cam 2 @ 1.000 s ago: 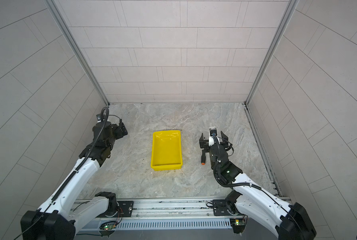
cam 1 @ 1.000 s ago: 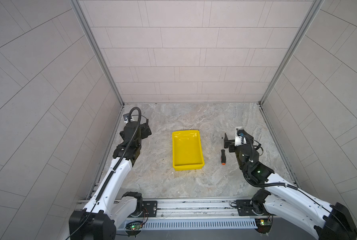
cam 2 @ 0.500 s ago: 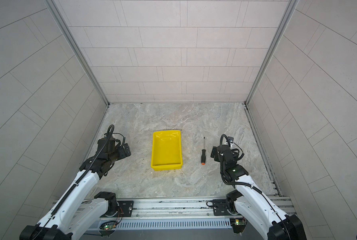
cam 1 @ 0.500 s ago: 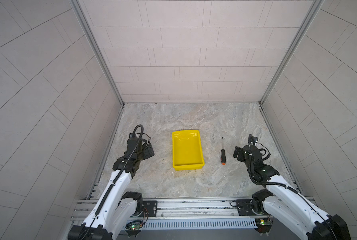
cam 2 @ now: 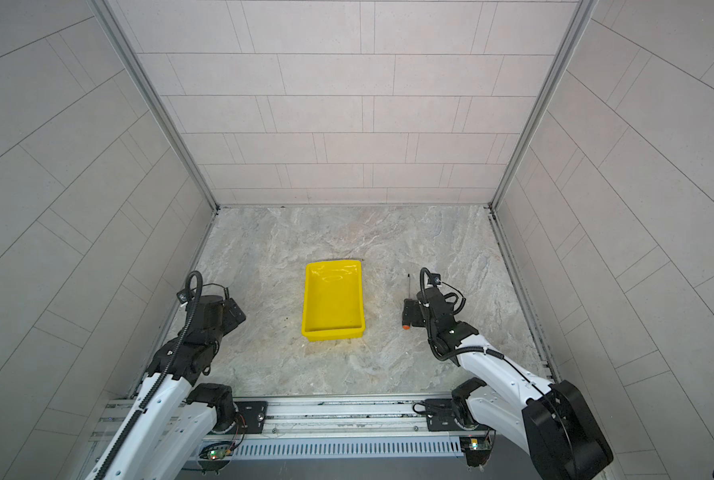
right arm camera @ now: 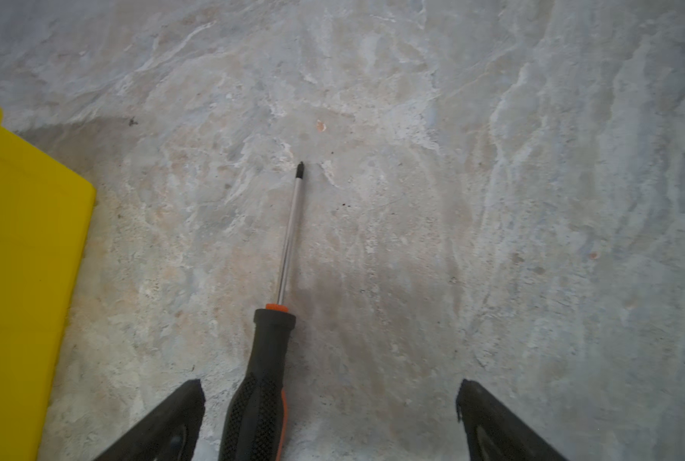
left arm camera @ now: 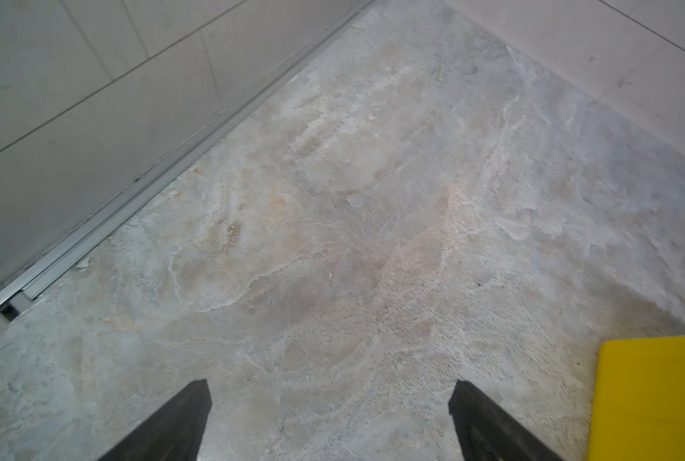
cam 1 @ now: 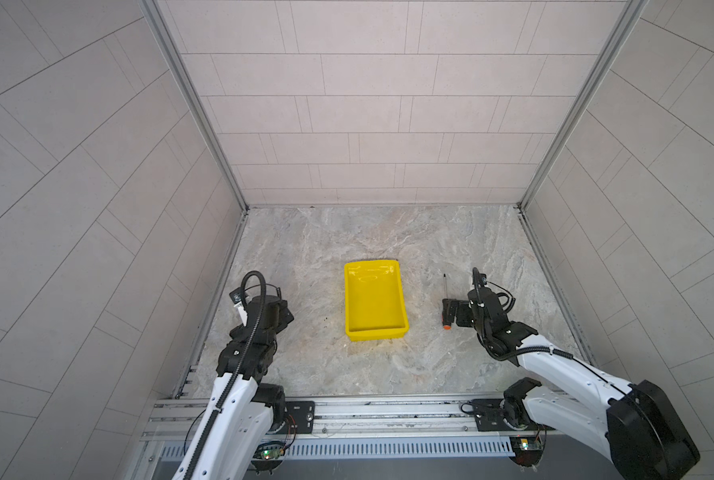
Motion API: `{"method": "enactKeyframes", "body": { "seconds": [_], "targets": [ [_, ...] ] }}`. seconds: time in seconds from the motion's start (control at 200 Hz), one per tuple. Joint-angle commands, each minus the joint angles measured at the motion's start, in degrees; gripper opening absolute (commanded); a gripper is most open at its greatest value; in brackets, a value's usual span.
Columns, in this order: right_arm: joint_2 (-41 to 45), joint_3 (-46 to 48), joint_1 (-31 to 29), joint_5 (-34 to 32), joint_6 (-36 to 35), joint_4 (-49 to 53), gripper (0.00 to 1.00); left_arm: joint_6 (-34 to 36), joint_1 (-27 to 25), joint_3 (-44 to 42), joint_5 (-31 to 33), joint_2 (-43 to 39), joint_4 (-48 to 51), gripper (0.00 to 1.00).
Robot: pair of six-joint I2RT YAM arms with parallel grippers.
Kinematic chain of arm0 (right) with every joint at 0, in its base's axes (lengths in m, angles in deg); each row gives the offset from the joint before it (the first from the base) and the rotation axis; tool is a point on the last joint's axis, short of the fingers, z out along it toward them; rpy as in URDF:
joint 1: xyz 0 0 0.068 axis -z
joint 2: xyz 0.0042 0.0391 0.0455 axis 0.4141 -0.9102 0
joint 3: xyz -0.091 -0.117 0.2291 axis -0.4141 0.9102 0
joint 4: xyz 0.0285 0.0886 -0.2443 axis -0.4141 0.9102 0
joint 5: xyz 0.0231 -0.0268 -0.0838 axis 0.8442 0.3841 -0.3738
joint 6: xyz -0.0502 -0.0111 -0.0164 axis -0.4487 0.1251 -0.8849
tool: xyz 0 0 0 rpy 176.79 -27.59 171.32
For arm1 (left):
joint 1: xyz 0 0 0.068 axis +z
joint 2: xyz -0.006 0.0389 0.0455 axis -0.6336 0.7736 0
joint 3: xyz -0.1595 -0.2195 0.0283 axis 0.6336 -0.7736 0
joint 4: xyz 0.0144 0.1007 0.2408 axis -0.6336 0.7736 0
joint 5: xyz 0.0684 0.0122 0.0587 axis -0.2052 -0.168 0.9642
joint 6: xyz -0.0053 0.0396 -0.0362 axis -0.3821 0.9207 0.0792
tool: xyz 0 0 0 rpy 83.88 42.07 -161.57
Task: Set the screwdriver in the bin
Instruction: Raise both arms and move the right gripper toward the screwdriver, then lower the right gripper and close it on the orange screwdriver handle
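Screwdriver [right arm camera: 271, 351]: thin steel shaft, black handle, orange collar and end; flat on the desk [right arm camera: 492, 239], right of the bin [cam 1: 378, 332], apart from it.
Right tool [right arm camera: 329, 393]: spread wide, handle between, ungripped.
Left tool [left arm camera: 329, 393]: spread, empty.

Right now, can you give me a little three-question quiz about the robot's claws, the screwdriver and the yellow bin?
1. True or false: the screwdriver lies inside the bin.
2. Fill in: the left claw is open and holds ____.
3. Which claw is at the screwdriver's handle? A) left claw B) right claw

Key: 1 false; 2 nothing; 3 B
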Motion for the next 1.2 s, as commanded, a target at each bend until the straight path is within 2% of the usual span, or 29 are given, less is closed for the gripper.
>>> {"method": "enactKeyframes", "body": {
  "seconds": [0.0, 0.06, 0.15, 0.235, 0.3, 0.395, 0.53, 0.636, 0.686, 0.741, 0.796, 0.886, 1.016, 1.106, 1.196],
  "targets": [
    [-3.13, -1.86, -0.47, 4.66, -0.25, -1.27, 0.99, -3.83, 0.23, -1.34, 5.07, -2.97, 2.89, 1.0],
    [-5.43, -2.26, -0.47, 6.55, 0.36, -2.06, 0.99, -3.32, 0.17, -2.3, 3.09, -4.59, 1.95, 1.0],
    [-8.01, -2.8, -0.5, 7.99, 1.98, -2.16, 0.99, -1.45, 0.22, -3.69, 0.74, -6.76, 0.04, 0.94],
    [-10.17, -2.08, -1.1, 7.27, 1.24, -3.51, 0.91, 0.41, 0.2, -4.97, -1.22, -8.04, -2.79, 0.91],
    [-11.73, -2.88, -1.32, 7.01, 1.16, -3.51, 0.9, 1.0, 0.19, -5.03, -2.3, -8.01, -3.24, 0.9],
    [-12.19, -6.62, -1.35, 5.39, 0.61, 2.18, 0.86, 0.65, 0.22, -4.67, -2.57, -7.23, -2.37, 0.89],
    [-12.19, -4.65, -1.37, 6.73, 1.15, -1.99, 0.79, 0.3, 0.22, -4.57, -1.62, -5.66, -2.82, 0.87],
    [-12.33, -4.66, -1.34, 6.15, 1.48, -1.96, 0.63, 0.3, 0.24, -4.31, -1.85, -3.66, -3.41, 0.85],
    [-12.8, -4.5, -1.34, 6.1, 1.68, -2.64, 0.51, 0.39, 0.18, -4.03, -2.22, -2.73, -3.45, 0.85],
    [-13.89, -4.77, -1.34, 5.69, 1.73, -2.73, 0.47, 0.61, 0.17, -3.79, -2.72, -1.79, -3.76, 0.84],
    [-14.9, -5.64, -1.35, 4.31, 1.86, -1.45, 0.39, 0.82, 0.17, -3.78, -3.08, -1.21, -4.13, 0.84],
    [-15.67, -7.24, -1.33, 3.11, 2.68, 1.27, 0.38, 1.0, 0.22, -3.69, -3.21, -0.89, -4.33, 0.84],
    [-17.61, -7.35, -1.34, 4.75, 2.87, 0.11, 0.41, 1.2, 0.16, -3.94, -3.16, -1.41, -4.75, 0.84],
    [-21.36, -8.53, -1.34, 4.96, 2.83, 0.19, 0.42, 1.28, 0.2, -4.13, -3.13, -1.35, -5.29, 0.84],
    [-25.89, -12.27, -1.26, 5.46, 3.16, 4.82, 0.41, 1.35, 0.23, -3.96, -3.27, -0.82, -5.39, 0.84]
  ]
}}
